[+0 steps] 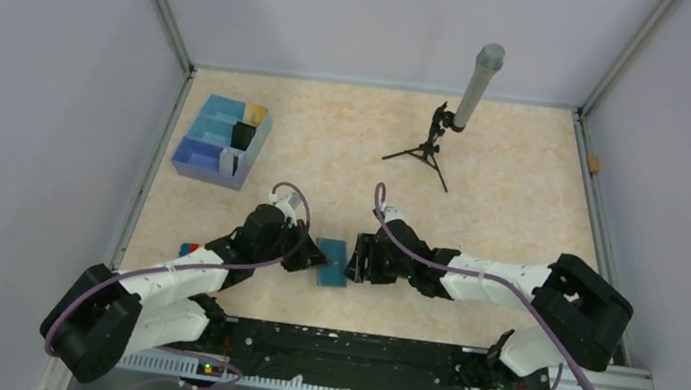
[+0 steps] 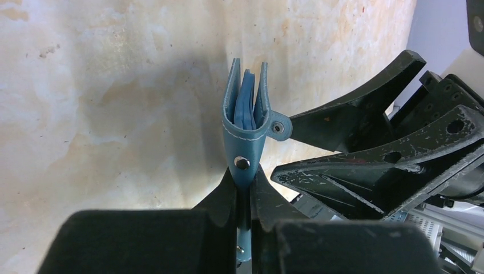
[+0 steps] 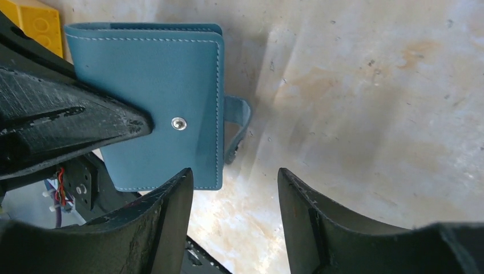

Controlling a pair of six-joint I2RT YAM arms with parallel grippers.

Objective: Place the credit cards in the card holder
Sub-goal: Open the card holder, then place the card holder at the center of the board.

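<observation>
Card holder (image 2: 245,123): folded, clasp (image 3: 237,123) undone, pinched edge-on by left gripper (image 2: 244,191). Right gripper (image 3: 234,177): parted, empty, beside the clasp. Risk: a nudge could twist the card holder from that narrow pinch.

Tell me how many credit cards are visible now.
3, all in the blue tray: gold card at its far corner, black card just nearer, pale card nearest. More may hide inside the card holder.

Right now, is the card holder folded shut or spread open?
Folded but unclasped: the card holder has its covers nearly together, its strap hanging loose off the snap, pinched in the left hand.
</observation>
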